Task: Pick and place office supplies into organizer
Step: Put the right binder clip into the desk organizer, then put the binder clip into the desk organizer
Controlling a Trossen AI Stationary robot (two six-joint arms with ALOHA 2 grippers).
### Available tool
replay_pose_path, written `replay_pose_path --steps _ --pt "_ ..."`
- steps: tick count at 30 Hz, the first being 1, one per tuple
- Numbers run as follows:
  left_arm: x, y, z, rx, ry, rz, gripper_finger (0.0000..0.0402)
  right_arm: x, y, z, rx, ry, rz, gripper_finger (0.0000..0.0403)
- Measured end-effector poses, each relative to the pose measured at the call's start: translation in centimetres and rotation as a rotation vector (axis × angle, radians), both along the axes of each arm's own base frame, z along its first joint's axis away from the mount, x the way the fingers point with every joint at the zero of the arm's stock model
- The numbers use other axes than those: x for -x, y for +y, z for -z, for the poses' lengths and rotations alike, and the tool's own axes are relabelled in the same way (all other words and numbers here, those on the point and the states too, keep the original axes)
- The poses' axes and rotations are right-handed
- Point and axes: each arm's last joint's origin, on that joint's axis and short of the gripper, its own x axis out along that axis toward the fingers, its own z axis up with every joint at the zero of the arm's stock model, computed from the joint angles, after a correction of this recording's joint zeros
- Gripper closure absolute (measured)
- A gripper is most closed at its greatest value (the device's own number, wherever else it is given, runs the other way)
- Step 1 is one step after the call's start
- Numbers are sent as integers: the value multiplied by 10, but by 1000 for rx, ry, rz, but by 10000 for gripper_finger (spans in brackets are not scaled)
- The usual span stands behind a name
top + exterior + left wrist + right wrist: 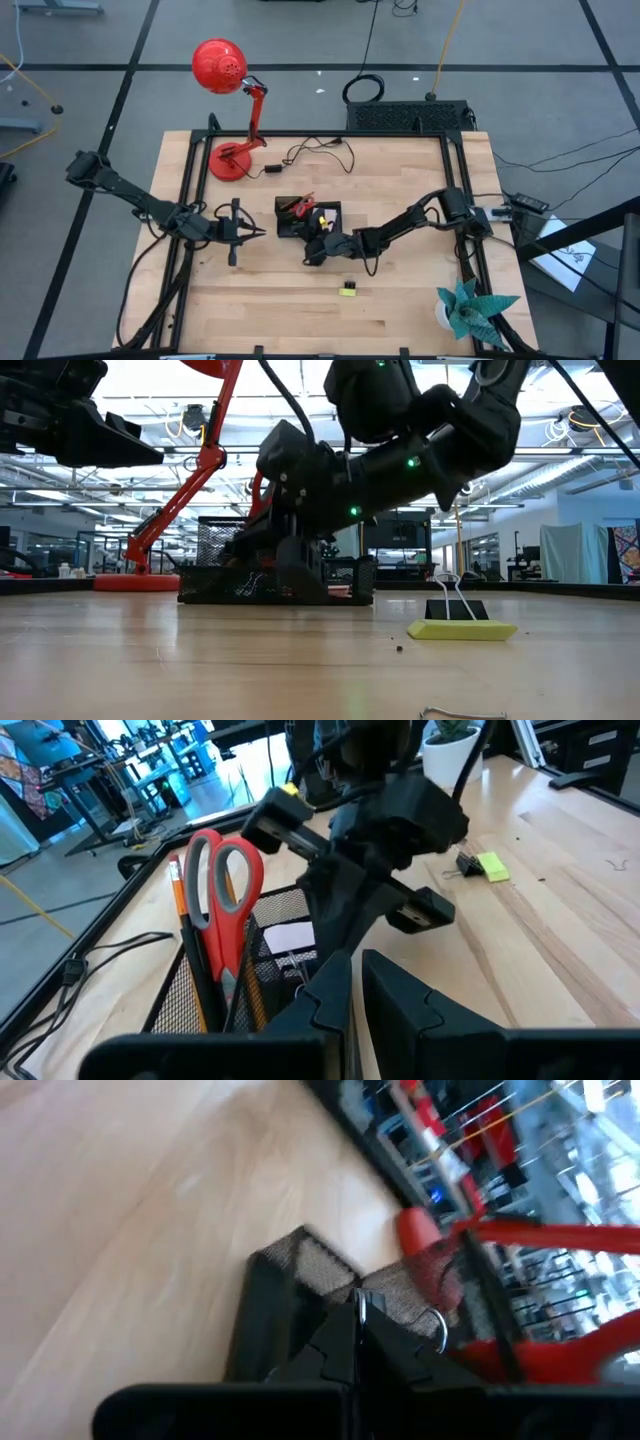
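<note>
Right wrist view has the right fingers [357,1342] pressed together, and it looks like they've got a clip [437,1327] by its thin wire handle, right over the mesh corner of the organizer [290,1270]. The organizer sits about mid-bench, and the pad [290,935], scissors [225,890] and pencils [178,890] are already inside it.

What I'd worry about:
- A wire handle is a skinny thing to hold. It could swivel or slip, and then the clip lands on the rim or outside on the bench.
- The fingers are close to the mesh wall, so a small nudge might shove or tip the whole organizer. The upright scissors could snag too.
- The left fingers [352,1005] hover just beside the organizer on the left-edge side, nearly together with nothing between them. With both arms crowding one small tray, a bump seems possible.

A yellow piece [347,288] with another clip clamped on it still lies loose, between the organizer and the bench edge away from the lamp.

The bench [400,320] is pale wood inside a black frame. A red lamp [230,100] stands at the left corner and a teal paper plant [470,305] at the opposite right corner. Beyond it, the low view shows a big open lab with bright ceiling lights.
</note>
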Motion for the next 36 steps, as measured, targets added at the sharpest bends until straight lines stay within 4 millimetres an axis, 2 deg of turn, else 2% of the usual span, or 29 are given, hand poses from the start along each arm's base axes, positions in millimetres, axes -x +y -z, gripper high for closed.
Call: replay_pose_path --steps 5,10,17,21,28,32,36 --pt "0 0 1 1 5 -1 364 -3 0 3 -48 91 26 403" --pt "0 0 0 1 4 -1 364 -12 -1 -3 -100 170 71 403" --pt "0 0 0 2 4 -1 364 -15 -8 -6 -158 194 116 399" --pt "0 0 1 1 6 -1 364 -16 -8 -6 -209 176 119 378" --pt "0 0 1 3 12 -2 364 -15 -9 -11 -230 159 132 318" --pt "0 0 1 6 12 -3 364 -12 -6 -21 -230 159 123 304" --pt "0 0 1 7 12 -3 364 -6 2 -47 -218 139 90 306"
